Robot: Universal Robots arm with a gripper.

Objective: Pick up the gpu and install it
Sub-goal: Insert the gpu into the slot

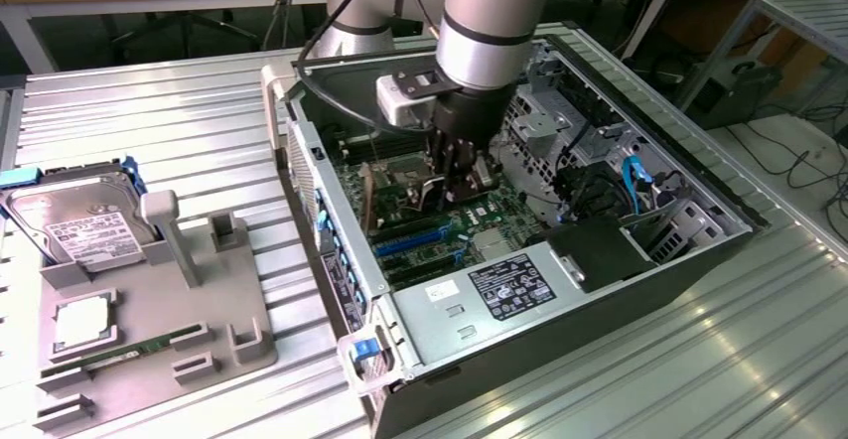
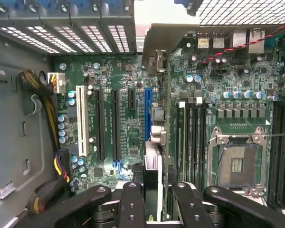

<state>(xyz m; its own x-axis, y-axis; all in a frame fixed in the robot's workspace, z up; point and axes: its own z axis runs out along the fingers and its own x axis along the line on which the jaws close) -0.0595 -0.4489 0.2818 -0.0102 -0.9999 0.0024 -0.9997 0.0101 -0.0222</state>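
We are seeing an arm (image 1: 488, 17) made of thick, smooth silver-grey tube sections with a darker band at the joint. A white boxy module (image 1: 405, 99) is sitting at the wrist, with black cables (image 1: 334, 57) looping beside it. The end effector (image 2: 157, 202) is showing black, rounded fingers (image 2: 133, 204) studded with small round screws.

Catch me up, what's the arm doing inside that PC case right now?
The arm's gripper is down inside the open computer case, its jaws shut on the gpu, held edge-on over the motherboard in line with the blue expansion slot. The card isn't seated yet. Outside the case, a hard drive sits on the grey parts holder.
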